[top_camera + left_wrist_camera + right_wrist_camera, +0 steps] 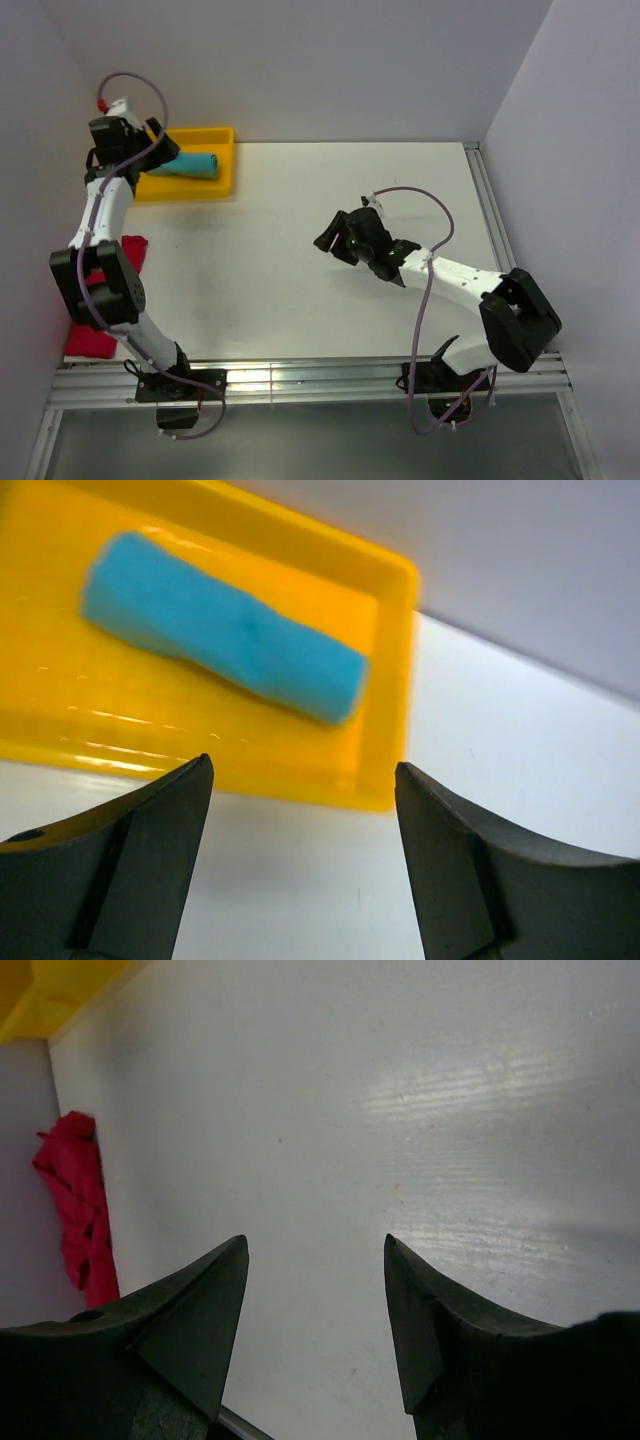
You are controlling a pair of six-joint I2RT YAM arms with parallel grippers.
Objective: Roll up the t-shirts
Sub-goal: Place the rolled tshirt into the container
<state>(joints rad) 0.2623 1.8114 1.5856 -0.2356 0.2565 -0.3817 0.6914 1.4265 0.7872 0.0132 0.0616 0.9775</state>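
A teal t-shirt (192, 163) lies rolled into a tube inside the yellow tray (222, 134) at the back left. In the left wrist view the roll (225, 630) lies slantwise across the tray floor (120, 725). My left gripper (163, 143) hovers at the tray's left end, open and empty (303, 770), its fingertips high above the tray. The red t-shirt (90, 340) lies crumpled at the table's left edge, partly hidden by the left arm, and shows in the right wrist view (75, 1200). My right gripper (333, 240) is open and empty over mid-table (315, 1245).
White walls close in the table at the back, left and right. A metal rail (300, 380) runs along the near edge by the arm bases. A corner of the tray (40, 990) shows at the top left of the right wrist view.
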